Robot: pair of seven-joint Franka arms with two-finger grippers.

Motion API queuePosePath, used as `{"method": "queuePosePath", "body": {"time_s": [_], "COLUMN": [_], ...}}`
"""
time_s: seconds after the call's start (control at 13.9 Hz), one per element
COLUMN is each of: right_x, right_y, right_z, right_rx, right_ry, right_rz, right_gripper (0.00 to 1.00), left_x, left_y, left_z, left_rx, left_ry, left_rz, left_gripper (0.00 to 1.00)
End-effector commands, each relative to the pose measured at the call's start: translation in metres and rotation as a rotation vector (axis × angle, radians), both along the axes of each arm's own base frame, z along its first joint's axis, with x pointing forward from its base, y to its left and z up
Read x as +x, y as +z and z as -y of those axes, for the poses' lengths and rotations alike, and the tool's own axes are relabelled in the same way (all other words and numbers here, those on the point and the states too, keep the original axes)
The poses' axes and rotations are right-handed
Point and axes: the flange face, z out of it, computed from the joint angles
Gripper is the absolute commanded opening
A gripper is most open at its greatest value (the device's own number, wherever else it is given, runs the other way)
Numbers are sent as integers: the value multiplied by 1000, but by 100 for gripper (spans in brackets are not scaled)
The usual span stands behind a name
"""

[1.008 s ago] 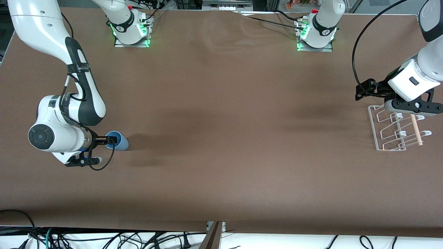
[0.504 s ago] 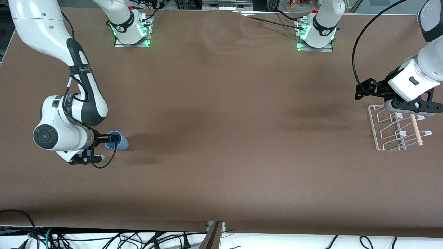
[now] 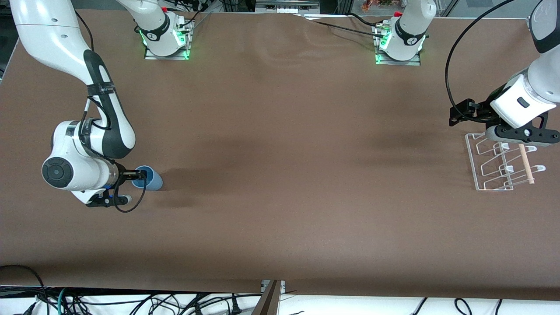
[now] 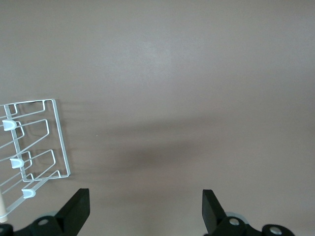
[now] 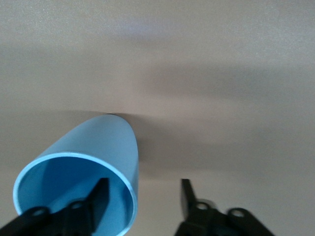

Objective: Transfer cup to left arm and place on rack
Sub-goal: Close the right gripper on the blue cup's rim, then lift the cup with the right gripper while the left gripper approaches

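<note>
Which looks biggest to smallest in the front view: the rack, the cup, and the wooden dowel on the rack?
1. The rack, clearly the largest.
2. The cup.
3. The wooden dowel: longer than the cup but far thinner, so it covers less.

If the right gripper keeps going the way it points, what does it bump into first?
The cup's rim, most likely: one finger of the right gripper is already inside its mouth, the other outside the wall.

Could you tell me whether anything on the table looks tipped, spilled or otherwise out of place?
Nothing stands out. The cup stands upright and empty, one finger of the right gripper inside its rim, one outside. The rack sits flat beneath the left gripper, which is open.
</note>
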Motion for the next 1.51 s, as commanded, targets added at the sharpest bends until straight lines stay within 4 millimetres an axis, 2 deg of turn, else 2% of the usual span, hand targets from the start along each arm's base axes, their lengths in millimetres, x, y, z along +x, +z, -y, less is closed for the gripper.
{"method": "queuePosePath", "body": {"time_s": [0.0, 0.07, 0.29, 0.65, 1.01, 1.15, 1.44], "right_x": [-4, -4, -4, 0, 14, 20, 21], "right_y": [4, 4, 5, 11, 33, 45, 55], "right_z": [0, 0, 0, -2, -16, -30, -83], "right_rx": [16, 18, 19, 47, 122, 168, 242], "right_ry": [-25, -27, -30, -54, -96, -103, -115], "right_rz": [7, 7, 10, 24, 71, 94, 101], "right_gripper": [30, 25, 0, 0, 0, 0, 0], "left_x": [2, 2, 2, 2, 2, 1, 1], "left_y": [7, 6, 6, 6, 5, 5, 7], "left_z": [2, 1, 2, 2, 3, 14, 21], "left_rx": [6, 8, 6, 6, 6, 7, 11], "left_ry": [-7, -7, -7, -5, -10, -28, -43], "left_rz": [-2, -3, -3, -3, -6, -6, -1], "left_gripper": [100, 100, 100, 100, 100, 100, 100]}}
